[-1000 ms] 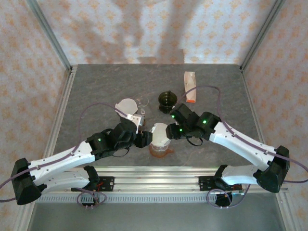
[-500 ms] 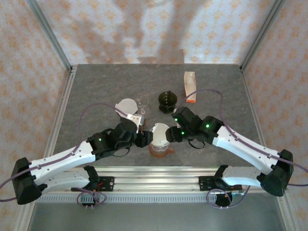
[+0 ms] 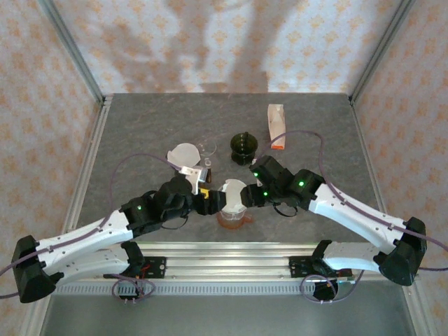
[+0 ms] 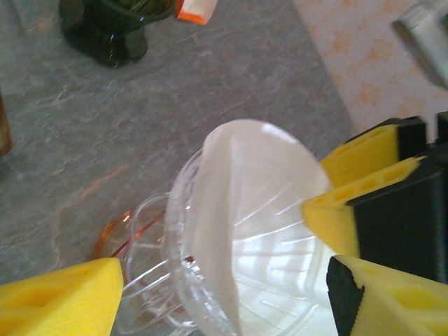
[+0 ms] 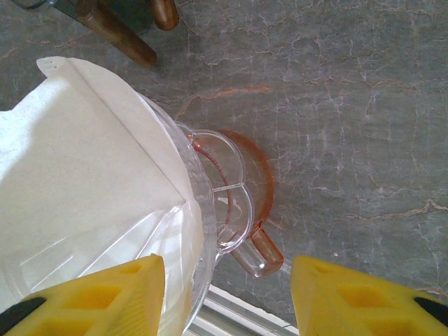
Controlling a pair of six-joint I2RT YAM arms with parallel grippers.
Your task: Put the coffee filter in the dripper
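Coffee filter (image 5: 91,161) lies in dripper (image 5: 205,210); right wrist view reveals orange handle (image 5: 264,253).

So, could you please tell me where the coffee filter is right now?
In the top view, the coffee filter stands in the clear dripper on the amber cup. It is near the table's front centre, just in front of the dark cup.

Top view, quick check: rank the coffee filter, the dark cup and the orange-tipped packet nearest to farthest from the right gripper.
From the right gripper:
1. coffee filter, at its fingertips, front centre.
2. dark cup, behind it, mid-table.
3. orange-tipped packet, farthest back, right of the cup.
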